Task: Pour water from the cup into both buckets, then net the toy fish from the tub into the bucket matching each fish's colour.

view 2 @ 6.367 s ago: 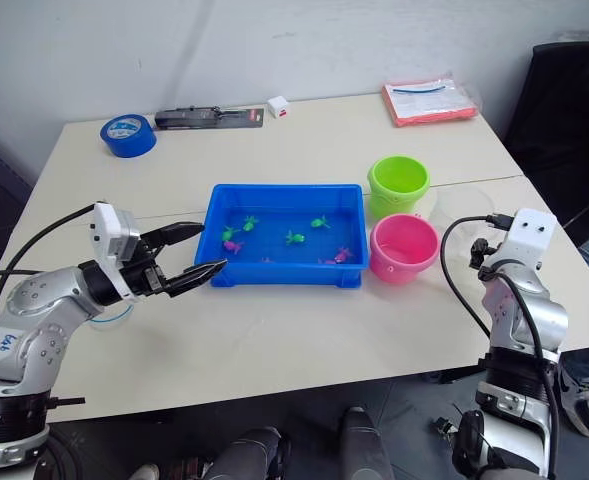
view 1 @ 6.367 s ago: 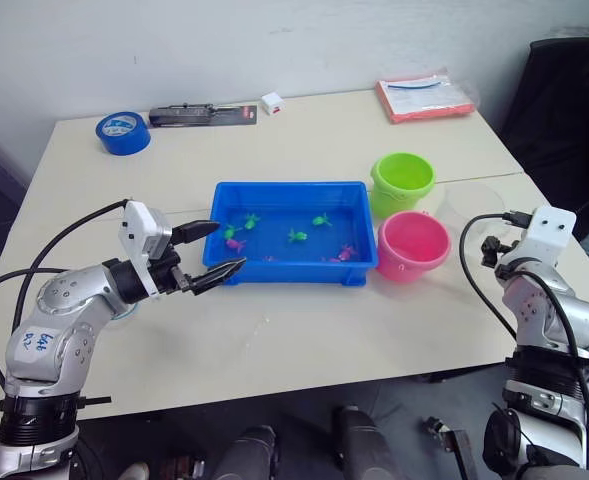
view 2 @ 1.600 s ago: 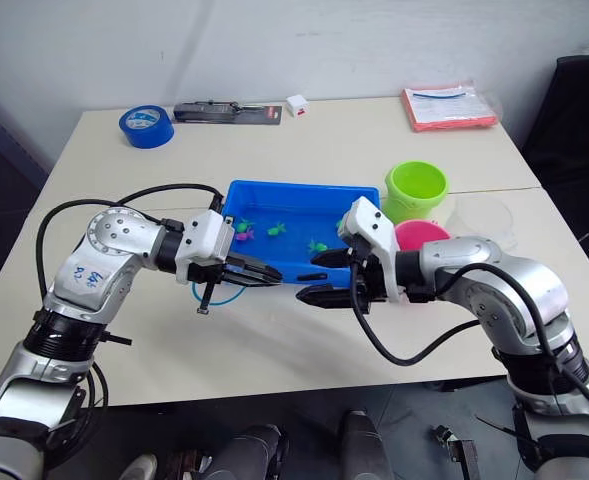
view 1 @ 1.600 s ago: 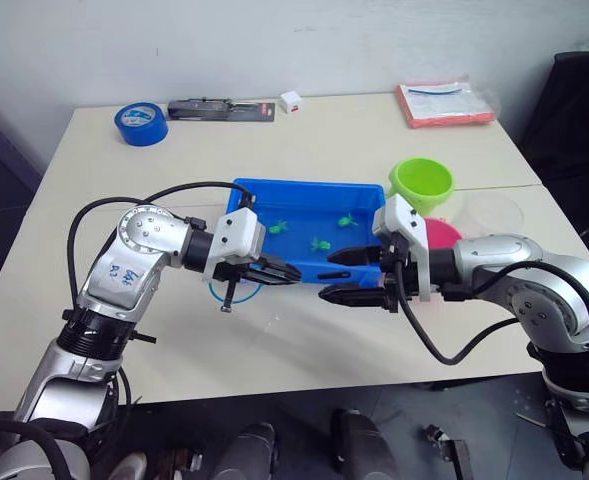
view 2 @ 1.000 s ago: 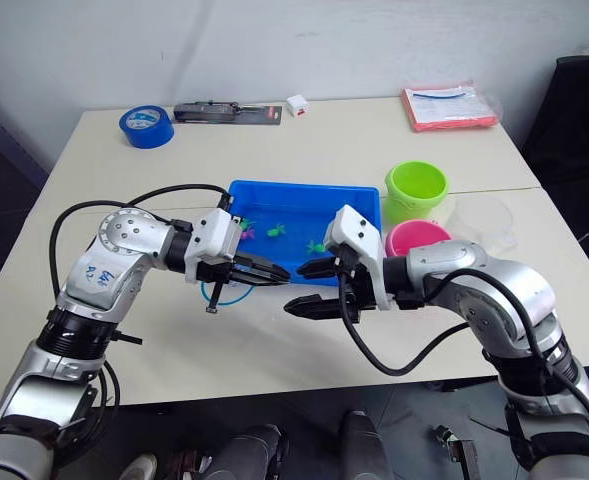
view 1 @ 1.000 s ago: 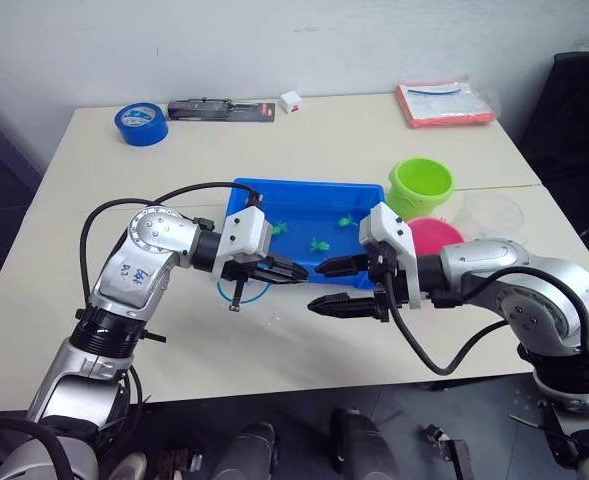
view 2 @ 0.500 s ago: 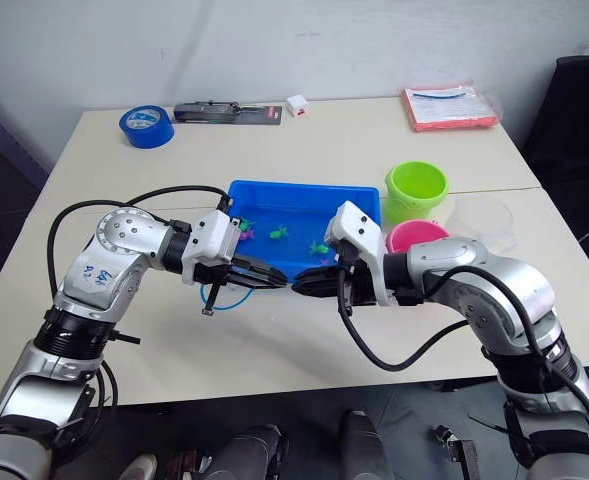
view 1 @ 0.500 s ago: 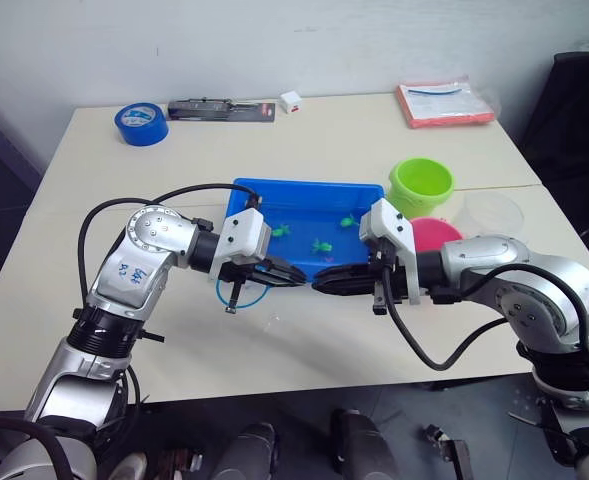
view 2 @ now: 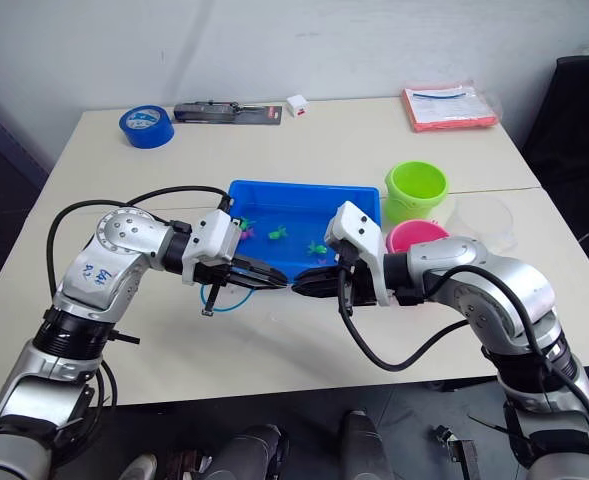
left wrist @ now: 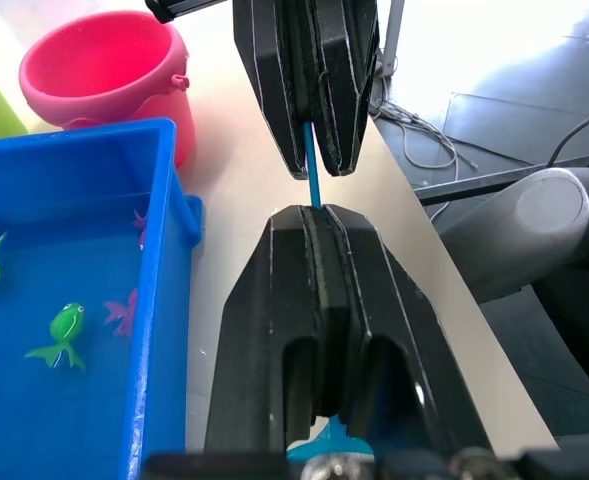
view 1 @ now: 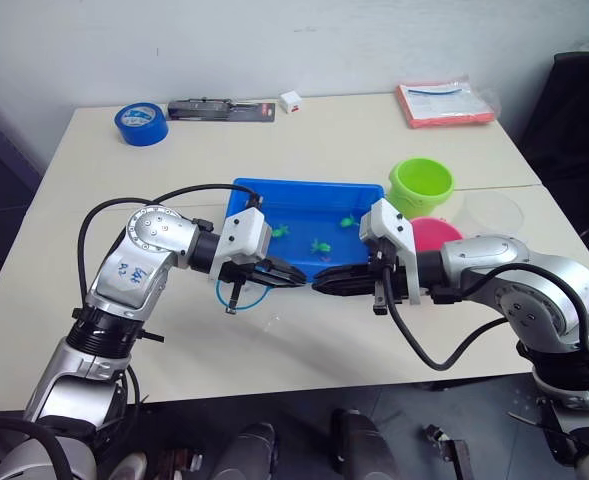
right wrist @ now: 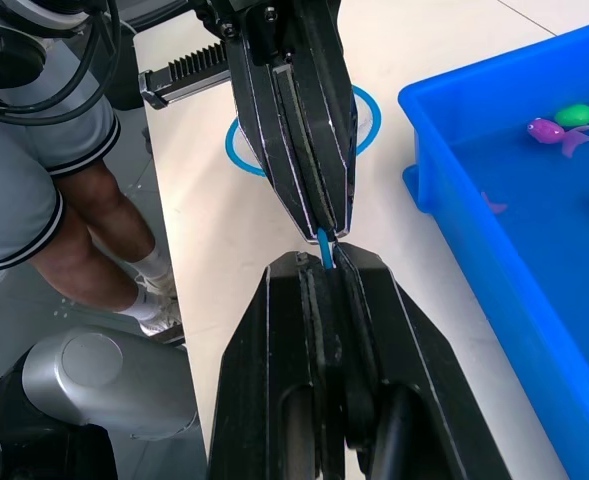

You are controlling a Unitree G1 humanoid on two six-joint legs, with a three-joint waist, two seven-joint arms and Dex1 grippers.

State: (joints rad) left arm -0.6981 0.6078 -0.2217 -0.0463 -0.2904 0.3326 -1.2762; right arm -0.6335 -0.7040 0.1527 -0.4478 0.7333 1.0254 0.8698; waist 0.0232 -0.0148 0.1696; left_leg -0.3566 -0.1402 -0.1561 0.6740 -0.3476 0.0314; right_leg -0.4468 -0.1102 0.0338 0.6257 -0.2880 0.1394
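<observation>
You are handling the net [view 1: 242, 293], which looks light, with a thin stiff stick and flimsy mesh; take it by the stick, never the hoop. It is hanging just in front of the tub [view 1: 304, 193], above the bench [view 1: 304, 345]. Both the left pincer [view 1: 286, 274] and the right pincer [view 1: 326, 283] are clamping its stick, tips nearly touching.
</observation>
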